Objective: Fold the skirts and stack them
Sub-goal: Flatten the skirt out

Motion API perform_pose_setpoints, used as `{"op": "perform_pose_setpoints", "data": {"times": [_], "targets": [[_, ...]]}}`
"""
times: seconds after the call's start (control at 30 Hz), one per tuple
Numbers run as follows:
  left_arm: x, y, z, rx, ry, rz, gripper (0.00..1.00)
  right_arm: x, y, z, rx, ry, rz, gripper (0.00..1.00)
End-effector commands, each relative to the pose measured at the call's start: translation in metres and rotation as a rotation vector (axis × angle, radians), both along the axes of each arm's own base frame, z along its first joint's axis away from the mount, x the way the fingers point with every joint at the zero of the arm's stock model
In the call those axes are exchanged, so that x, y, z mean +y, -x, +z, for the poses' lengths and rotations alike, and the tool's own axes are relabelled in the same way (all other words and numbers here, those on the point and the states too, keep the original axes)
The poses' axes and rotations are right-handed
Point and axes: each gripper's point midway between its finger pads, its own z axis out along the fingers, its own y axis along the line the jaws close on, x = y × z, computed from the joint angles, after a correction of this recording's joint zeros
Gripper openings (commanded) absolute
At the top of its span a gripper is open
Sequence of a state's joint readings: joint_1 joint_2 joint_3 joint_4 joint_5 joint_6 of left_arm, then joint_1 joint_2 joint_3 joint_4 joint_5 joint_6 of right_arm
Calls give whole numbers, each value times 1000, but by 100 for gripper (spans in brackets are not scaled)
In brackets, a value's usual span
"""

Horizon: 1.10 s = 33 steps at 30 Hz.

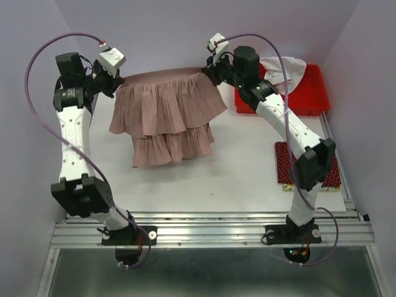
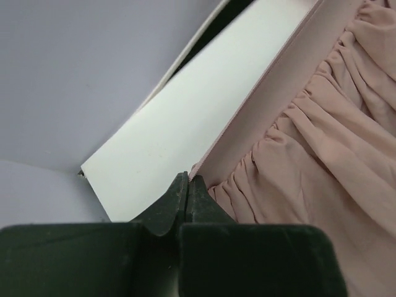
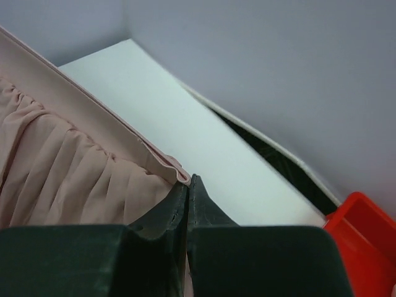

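Observation:
A dusty-pink pleated skirt (image 1: 164,114) hangs by its waistband above the far half of the white table (image 1: 247,173), its tiers draping down to the surface. My left gripper (image 1: 119,80) is shut on the waistband's left corner; the band (image 2: 272,105) runs away from the pinched fingertips (image 2: 187,180). My right gripper (image 1: 209,73) is shut on the right corner, where the band's end (image 3: 167,166) sits at the tips (image 3: 189,180). A dark red dotted skirt (image 1: 286,162) lies flat at the table's right edge, partly under the right arm.
A red bin (image 1: 309,93) stands at the back right with white cloth (image 1: 286,69) in it; its corner (image 3: 365,223) shows in the right wrist view. Pale walls close in on three sides. A metal rail (image 1: 210,229) runs along the near edge.

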<state>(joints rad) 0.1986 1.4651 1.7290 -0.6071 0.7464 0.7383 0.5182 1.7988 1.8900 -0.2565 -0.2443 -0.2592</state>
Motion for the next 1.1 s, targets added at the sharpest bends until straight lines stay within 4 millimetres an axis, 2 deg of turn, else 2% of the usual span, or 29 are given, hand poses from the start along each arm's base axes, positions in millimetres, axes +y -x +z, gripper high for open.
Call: {"op": "perform_pose_setpoints", "data": {"times": [0.0,0.03,0.07,0.13,0.17,0.2,0.23,0.27,0.3,0.33,0.4,0.47,0.5,0.53,0.57,0.6,0.63,0.67,0.7,0.73,0.77,0.8,0.83,0.87,0.9,0.93,0.97,1.03,1.07], "targets": [[46,-65,72,-257,45,218,0,-69,-97,76,-294,-96,-397,1],[48,-74,79,-282,51,225,0,-73,-108,78,-315,-102,-421,1],[53,-95,68,-267,62,244,0,-73,-116,94,-383,-139,-437,1],[60,-116,79,-307,78,277,0,-78,-133,105,-450,-164,-477,1],[70,-136,93,-356,90,325,0,-78,-147,109,-501,-170,-509,1],[75,-145,103,-386,102,347,0,-79,-152,115,-540,-183,-525,1],[81,-148,133,-474,104,373,0,-83,-153,130,-613,-222,-550,1],[82,-154,137,-499,107,371,0,-89,-156,137,-660,-236,-569,1],[86,-162,136,-519,110,382,0,-89,-161,133,-699,-232,-580,1],[88,-163,142,-547,109,389,0,-91,-155,148,-776,-274,-585,1],[87,-164,151,-637,107,379,0,-90,-153,147,-837,-258,-578,1],[82,-175,116,-635,51,351,0,-83,-156,120,-874,-223,-522,1],[73,-175,107,-654,-24,341,0,-77,-159,87,-873,-169,-495,1],[68,-184,57,-578,-73,330,0,-66,-159,68,-882,-131,-433,1],[62,-185,40,-576,-126,319,0,-60,-159,46,-898,-65,-398,1],[57,-187,11,-542,-182,305,0,-58,-155,35,-948,-46,-387,1],[49,-184,-55,-439,-238,284,0,-43,-155,1,-948,5,-336,1],[36,-182,-75,-454,-359,252,0,-35,-154,-49,-931,104,-306,1],[30,-177,-104,-426,-423,230,0,-35,-148,-63,-980,122,-301,1],[25,-158,-164,-339,-471,204,0,-26,-141,-87,-991,158,-260,1],[21,-154,-160,-407,-501,219,0,-28,-133,-131,-989,225,-233,1],[21,-145,-174,-397,-521,209,0,-20,-126,-161,-952,265,-190,1],[23,-130,-197,-373,-532,209,0,-22,-115,-167,-990,264,-179,1],[24,-123,-194,-378,-531,224,0,-24,-107,-173,-990,273,-166,1],[24,-112,-208,-345,-520,222,0,-27,-93,-197,-947,291,-131,1],[25,-107,-210,-338,-521,223,0,-30,-86,-201,-924,295,-122,1],[25,-102,-202,-352,-518,230,0,-31,-79,-203,-901,285,-107,1],[26,-90,-209,-333,-519,231,0,-37,-66,-197,-880,279,-104,1],[27,-87,-201,-348,-518,242,0,-39,-62,-194,-874,271,-109,1]]}}
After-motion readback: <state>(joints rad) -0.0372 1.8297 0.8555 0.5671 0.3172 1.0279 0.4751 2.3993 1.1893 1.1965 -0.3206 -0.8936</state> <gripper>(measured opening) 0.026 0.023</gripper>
